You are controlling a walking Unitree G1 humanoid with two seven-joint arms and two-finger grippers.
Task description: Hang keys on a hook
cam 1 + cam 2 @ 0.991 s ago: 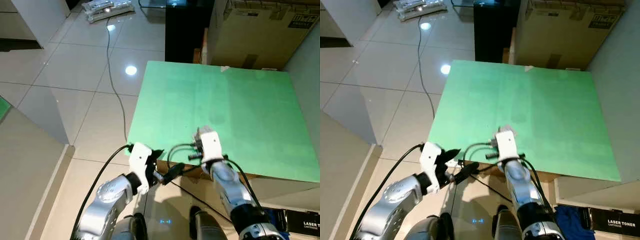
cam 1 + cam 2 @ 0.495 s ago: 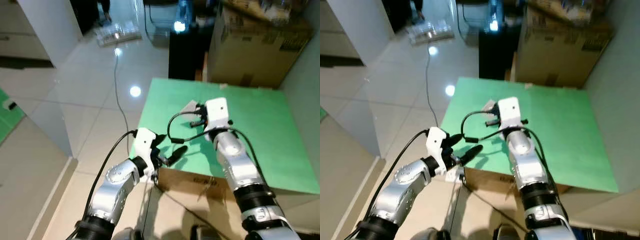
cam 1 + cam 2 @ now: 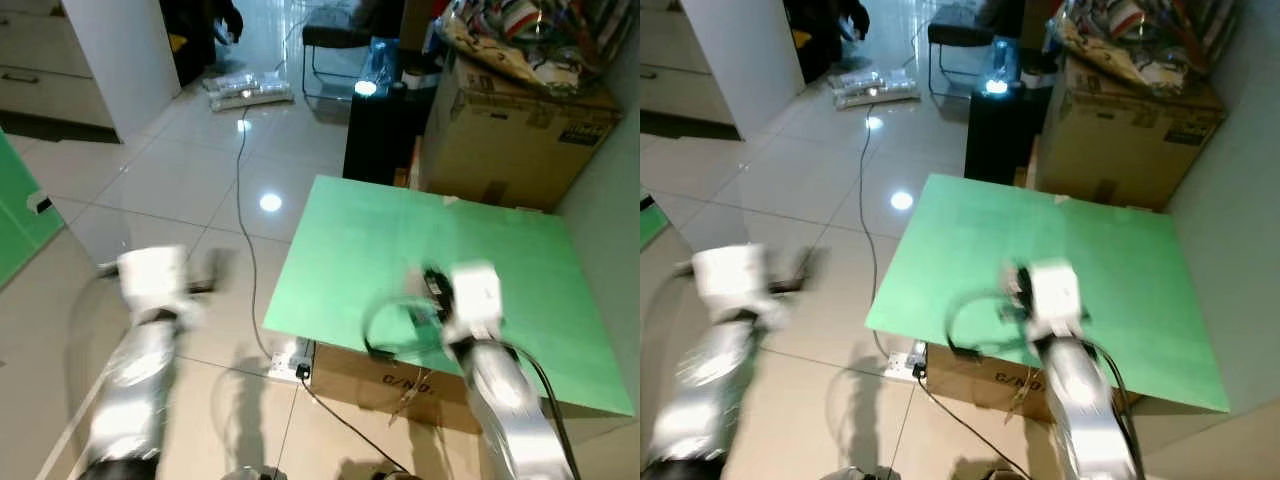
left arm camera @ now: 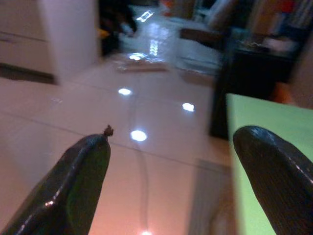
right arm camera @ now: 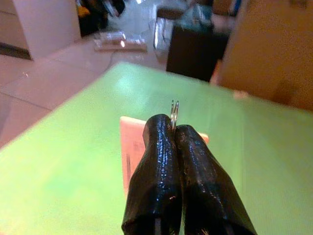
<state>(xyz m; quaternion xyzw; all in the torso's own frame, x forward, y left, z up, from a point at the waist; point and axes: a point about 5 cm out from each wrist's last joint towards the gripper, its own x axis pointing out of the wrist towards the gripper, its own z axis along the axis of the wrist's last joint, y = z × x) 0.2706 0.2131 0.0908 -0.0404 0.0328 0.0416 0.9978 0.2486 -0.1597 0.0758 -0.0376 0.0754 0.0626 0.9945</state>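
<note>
Two right fingers (image 5: pixel 166 161) pinched on key ring (image 5: pixel 174 108)

both arms raised, blurred

left gripper (image 4: pixel 168 171) spread wide apart; right gripper (image 5: pixel 174 128) pressed tight together, arm reaching forward.

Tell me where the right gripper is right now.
The right gripper hovers over the green tabletop, near its front edge, fingers pinched on a thin metal ring.
</note>
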